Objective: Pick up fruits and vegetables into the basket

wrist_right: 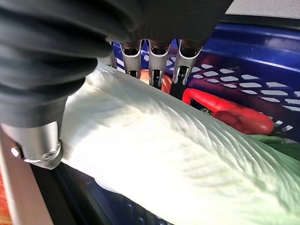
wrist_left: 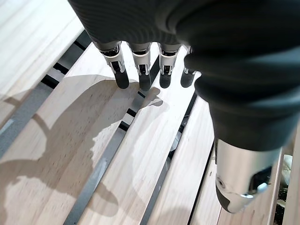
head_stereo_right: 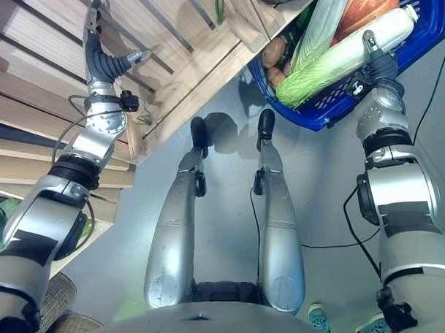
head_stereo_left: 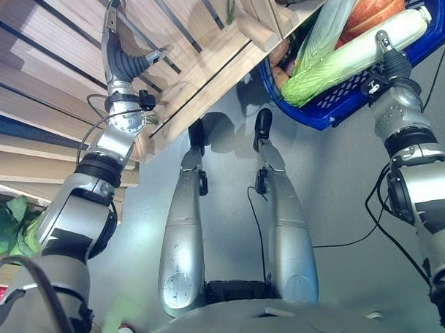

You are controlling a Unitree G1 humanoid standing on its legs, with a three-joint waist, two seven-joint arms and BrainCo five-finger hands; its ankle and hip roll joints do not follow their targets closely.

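My right hand (wrist_right: 42,70) is wrapped over a long pale-green napa cabbage (wrist_right: 187,168), fingers (wrist_right: 157,63) curling down its near side and my thumb over the top toward the far side, so I am gripping it. The cabbage lies across the blue basket (head_stereo_left: 337,108), its leafy end pointing away from my fingers and its white stalk end under my palm. Just past my fingertips sits a red pepper (wrist_right: 229,112) against the basket's slotted blue wall. A second cabbage (head_stereo_left: 327,24) and an orange pumpkin (head_stereo_left: 378,4) lie in the basket beyond the one I hold, with a brownish root vegetable (head_stereo_left: 279,53) in the corner nearest the crate.

My left hand (wrist_left: 187,47) hangs over a slatted wooden crate (wrist_left: 93,140), fingers (wrist_left: 140,65) straight and relaxed, holding nothing, tips close above the boards.

I can read no writing or labels on anything here.
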